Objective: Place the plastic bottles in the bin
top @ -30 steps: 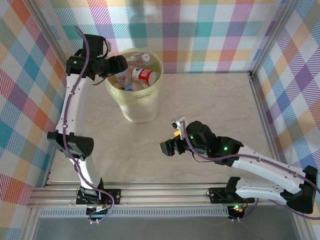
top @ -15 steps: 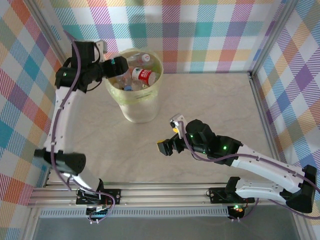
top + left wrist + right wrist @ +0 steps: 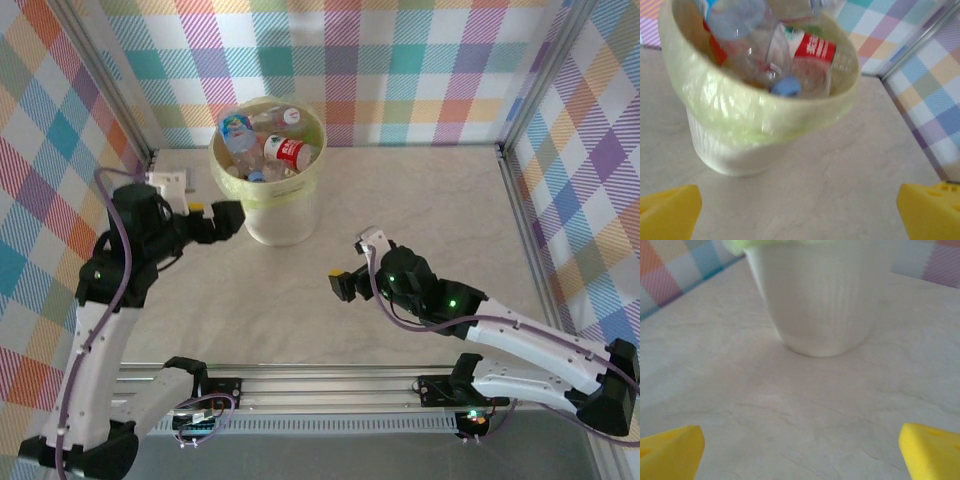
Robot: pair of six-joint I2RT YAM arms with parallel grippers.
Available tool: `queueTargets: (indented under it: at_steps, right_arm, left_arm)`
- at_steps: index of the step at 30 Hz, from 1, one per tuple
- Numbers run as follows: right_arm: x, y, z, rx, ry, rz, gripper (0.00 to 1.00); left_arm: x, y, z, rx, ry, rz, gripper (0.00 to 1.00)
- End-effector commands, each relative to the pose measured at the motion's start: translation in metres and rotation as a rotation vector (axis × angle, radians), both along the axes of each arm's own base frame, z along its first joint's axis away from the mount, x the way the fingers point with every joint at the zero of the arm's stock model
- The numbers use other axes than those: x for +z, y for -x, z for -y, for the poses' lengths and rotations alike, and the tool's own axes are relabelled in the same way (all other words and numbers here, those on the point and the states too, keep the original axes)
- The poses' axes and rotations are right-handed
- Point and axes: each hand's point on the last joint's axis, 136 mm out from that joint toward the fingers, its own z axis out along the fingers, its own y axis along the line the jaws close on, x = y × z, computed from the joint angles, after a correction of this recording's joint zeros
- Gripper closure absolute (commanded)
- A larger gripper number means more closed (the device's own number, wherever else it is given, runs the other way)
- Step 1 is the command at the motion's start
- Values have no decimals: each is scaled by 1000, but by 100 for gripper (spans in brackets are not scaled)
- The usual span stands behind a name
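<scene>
Plastic bottles [image 3: 268, 147] fill the bin [image 3: 285, 215], which stands near the table's [image 3: 430, 200] far-left corner. Left gripper [image 3: 228, 220], just beside the bin, is spread wide and empty. Right gripper [image 3: 343, 285], mid-table, gapes wide, holding nothing.

We log a pale, faintly veined tabletop [image 3: 430, 200], closed in on the left, far and right sides by walls [image 3: 420, 60] in a pastel plaid pattern. Silver metal posts [image 3: 543, 78] rise at the far corners. A grooved aluminium rail [image 3: 330, 385] runs across the tabletop's near edge.
</scene>
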Motion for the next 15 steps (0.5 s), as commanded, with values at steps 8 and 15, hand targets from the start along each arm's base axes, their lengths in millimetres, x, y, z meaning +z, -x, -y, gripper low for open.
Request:
queueTargets:
  at_steps: [8,15]
  right_arm:
    - [-24,-36,95,-370,-110,98,0]
    - [-44,-60,145,-520,-58,179,0]
  left_arm:
    - [-104,-8,-31,197,-68,-55,0]
    - [-173,-34,-64,373,-218,-94,0]
